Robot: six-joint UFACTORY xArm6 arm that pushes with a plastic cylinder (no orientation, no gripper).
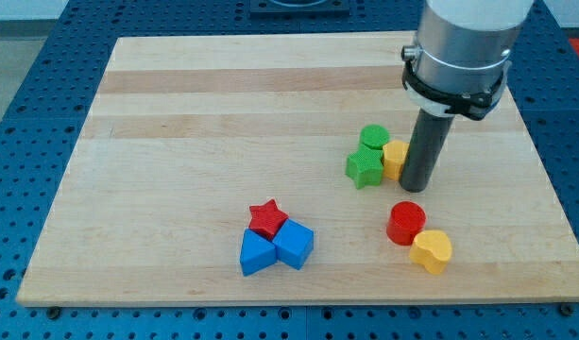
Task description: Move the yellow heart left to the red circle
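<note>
pale wooden board (176,142) on blue perforated table (25,113), my tip (417,185) bare, touching yellow block (395,157)

The yellow heart (432,251) lies flat on the wooden board in the lower right of the frame, its lobes turned toward the right and its point toward the lower left. The red circle (405,223), a short upright cylinder, stands just up and left of it. The two touch, or very nearly; no clear gap shows between them.
</note>
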